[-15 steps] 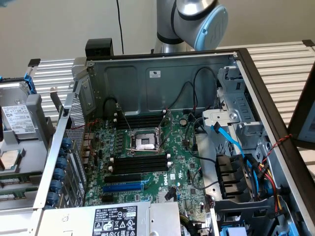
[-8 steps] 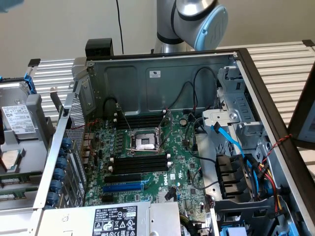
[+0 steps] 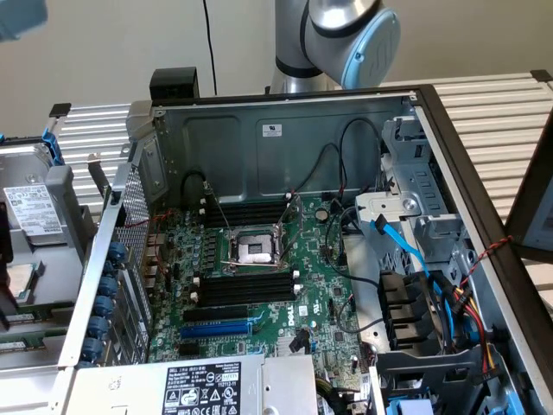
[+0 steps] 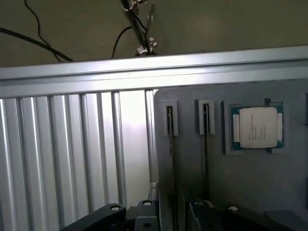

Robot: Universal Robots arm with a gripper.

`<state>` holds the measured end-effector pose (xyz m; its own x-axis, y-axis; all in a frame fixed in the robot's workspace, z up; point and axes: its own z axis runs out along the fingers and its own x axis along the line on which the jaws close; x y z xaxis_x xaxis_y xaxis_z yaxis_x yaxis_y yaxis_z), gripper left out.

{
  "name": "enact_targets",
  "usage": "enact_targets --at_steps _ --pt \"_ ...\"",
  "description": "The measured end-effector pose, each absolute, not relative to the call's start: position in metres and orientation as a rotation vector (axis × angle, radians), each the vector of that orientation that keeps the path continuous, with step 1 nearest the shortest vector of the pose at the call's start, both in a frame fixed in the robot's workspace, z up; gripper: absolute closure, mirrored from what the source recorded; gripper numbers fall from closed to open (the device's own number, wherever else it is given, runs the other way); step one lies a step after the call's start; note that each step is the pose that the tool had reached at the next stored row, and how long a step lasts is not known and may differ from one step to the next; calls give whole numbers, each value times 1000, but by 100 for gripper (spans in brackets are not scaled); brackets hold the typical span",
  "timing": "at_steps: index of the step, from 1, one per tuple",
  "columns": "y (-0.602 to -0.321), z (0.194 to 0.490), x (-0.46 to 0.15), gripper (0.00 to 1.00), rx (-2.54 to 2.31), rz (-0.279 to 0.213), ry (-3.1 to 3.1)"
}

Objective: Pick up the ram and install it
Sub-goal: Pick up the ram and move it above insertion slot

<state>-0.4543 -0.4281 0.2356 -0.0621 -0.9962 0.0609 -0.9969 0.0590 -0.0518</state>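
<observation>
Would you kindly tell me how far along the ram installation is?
Done: nothing yet; the black memory slots sit empty. In hand: nothing; the open jaws hover by a grey holder with thin sticks on edge, probably the ram. Left: picking one up and installing it.

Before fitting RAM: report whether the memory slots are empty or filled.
Empty: the black slots beside the socket hold no sticks.

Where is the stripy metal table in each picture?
Exterior view: the stripy table runs out past the open computer case at the exterior view's left and right.
Wrist view: the stripy table lies beside the grey tray holding a chip.
Shared landmark: its long parallel ridges.
</observation>
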Motion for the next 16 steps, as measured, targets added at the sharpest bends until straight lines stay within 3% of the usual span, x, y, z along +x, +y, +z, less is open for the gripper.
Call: enact_targets --at_steps 16 --pt "-424 211 -446 70 2195 108 -2250"
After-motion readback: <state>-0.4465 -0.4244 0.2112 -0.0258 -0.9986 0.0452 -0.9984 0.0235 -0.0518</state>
